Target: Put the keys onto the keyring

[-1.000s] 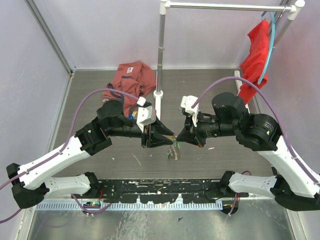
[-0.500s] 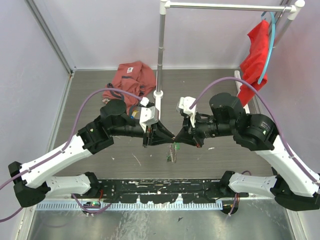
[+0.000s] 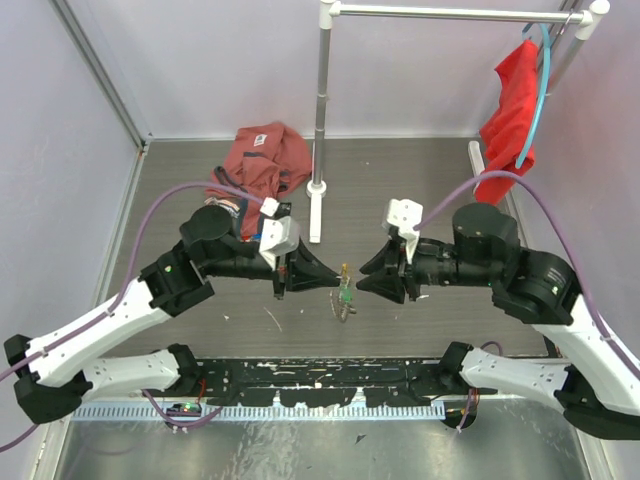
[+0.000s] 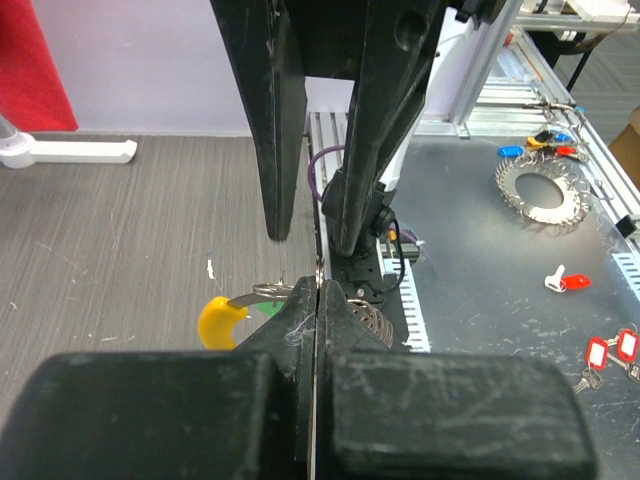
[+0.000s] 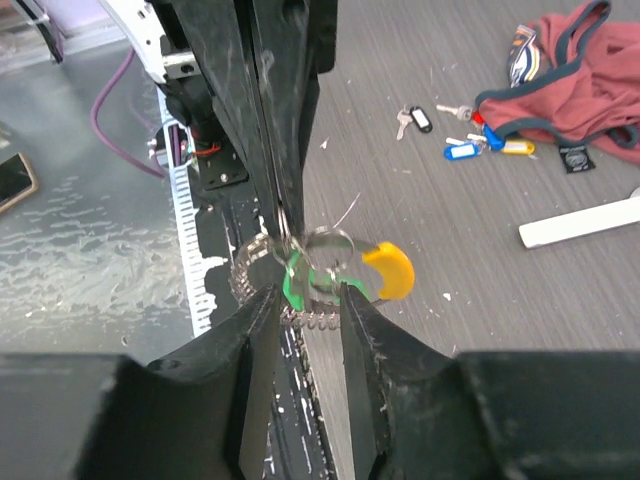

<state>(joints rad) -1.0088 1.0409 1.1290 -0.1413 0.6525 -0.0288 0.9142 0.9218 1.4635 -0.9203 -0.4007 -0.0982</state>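
Observation:
The keyring (image 3: pixel 344 292) hangs between my two grippers above the table, a thin metal loop with silvery keys, a curved yellow tag (image 5: pixel 391 271) and a green tag (image 5: pixel 296 286). My left gripper (image 3: pixel 332 279) is shut on the loop's edge; in the left wrist view (image 4: pixel 318 292) the yellow tag (image 4: pixel 219 320) sticks out to its left. My right gripper (image 3: pixel 362 286) is open, its fingers (image 5: pixel 262 310) standing just short of the ring (image 5: pixel 322 252) on either side. Loose keys (image 5: pixel 470 143) with blue, yellow and black tags lie on the table by a red cloth.
A red cloth (image 3: pixel 262 158) lies at the back left of the table. A white stand pole (image 3: pixel 319 130) rises behind the grippers, and another red cloth (image 3: pixel 509 120) hangs on its rail at the right. More tagged keys (image 4: pixel 566 282) and a key-filled ring (image 4: pixel 538 190) lie on the metal surface beyond the table.
My right gripper has drawn back to the right from the left gripper's tips and now stands open. The left gripper has shifted slightly left, now holding the keyring.

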